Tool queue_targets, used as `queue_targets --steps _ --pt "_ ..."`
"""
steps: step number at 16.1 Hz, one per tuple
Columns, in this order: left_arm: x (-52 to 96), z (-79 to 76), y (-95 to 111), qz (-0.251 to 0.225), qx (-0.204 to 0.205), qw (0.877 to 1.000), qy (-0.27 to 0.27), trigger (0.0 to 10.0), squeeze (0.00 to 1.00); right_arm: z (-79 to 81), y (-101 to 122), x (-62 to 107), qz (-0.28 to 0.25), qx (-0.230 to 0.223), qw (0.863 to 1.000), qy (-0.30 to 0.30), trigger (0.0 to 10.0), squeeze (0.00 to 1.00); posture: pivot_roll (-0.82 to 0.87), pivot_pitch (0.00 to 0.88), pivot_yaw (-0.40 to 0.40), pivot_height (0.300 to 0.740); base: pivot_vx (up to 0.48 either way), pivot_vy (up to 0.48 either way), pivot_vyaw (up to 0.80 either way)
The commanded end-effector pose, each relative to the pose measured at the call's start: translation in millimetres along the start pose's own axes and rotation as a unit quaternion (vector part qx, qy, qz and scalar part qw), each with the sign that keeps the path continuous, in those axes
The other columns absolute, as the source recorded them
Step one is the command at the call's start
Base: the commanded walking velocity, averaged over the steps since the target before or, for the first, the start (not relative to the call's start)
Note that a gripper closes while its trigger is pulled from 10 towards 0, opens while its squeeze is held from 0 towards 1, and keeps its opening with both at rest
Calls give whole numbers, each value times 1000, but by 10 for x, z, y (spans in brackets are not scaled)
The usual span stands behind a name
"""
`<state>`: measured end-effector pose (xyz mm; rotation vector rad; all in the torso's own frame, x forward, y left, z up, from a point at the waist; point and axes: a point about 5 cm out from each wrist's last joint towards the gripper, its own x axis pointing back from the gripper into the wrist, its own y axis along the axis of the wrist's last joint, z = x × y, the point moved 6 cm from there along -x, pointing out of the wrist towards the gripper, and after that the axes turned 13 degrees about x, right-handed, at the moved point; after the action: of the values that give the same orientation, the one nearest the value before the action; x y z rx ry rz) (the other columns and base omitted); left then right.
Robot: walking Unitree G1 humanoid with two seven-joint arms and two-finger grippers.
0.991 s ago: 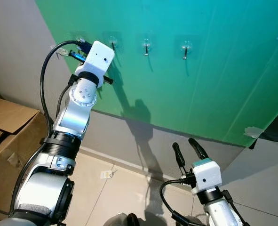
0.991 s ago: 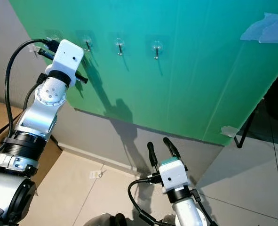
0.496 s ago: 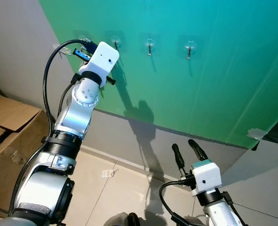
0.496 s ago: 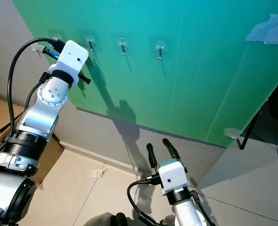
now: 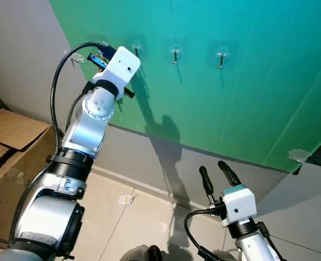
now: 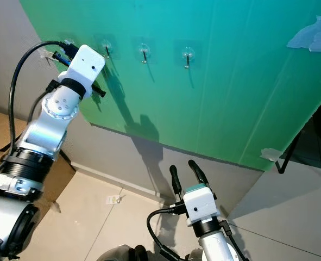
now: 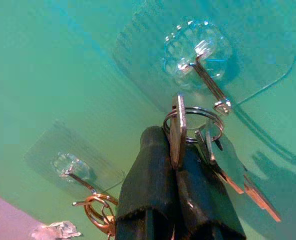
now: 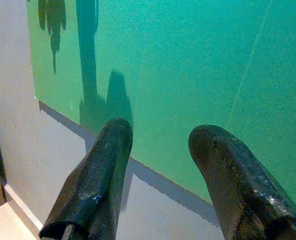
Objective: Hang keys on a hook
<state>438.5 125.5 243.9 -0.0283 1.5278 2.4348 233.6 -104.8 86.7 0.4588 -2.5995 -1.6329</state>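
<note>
Left tool (image 7: 175, 200) — clamped on keys (image 7: 193, 131), ring just under the hook (image 7: 208, 85) tip on the green board (image 5: 247, 81). Neighbouring hook (image 7: 75, 172) carries another ring. Right tool (image 8: 160, 170) — low, fingers apart, empty.

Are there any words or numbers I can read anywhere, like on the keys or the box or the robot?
None can be read.
Keys in the left claw: no lettering shows.
Cardboard box: plain, no print visible.
White tag on the floor: too small to read.
Green board and hooks: no writing.
</note>
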Motion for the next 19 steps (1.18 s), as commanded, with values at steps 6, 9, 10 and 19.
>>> queue_targets --steps 6,9,10,19 --pt "137 -90 75 13 -15 998 -53 10000 0 30 41 12 -1 -4 1000 2 10000 0 -209 89 162 736 0 0 0" --pt "216 -33 116 12 -13 999 -47 10000 0 30 42 19 1 -5 1000 0 10000 0 -211 90 165 736 0 0 0" --pt "234 -33 116 14 -18 998 -52 10000 0 29 42 20 1 -5 1000 -1 10000 0 -211 90 165 736 0 0 0" --pt "1040 -662 -777 204 -47 929 -306 10000 0 33 44 -16 -4 -4 1000 11 10000 0 -190 88 150 736 0 0 0"
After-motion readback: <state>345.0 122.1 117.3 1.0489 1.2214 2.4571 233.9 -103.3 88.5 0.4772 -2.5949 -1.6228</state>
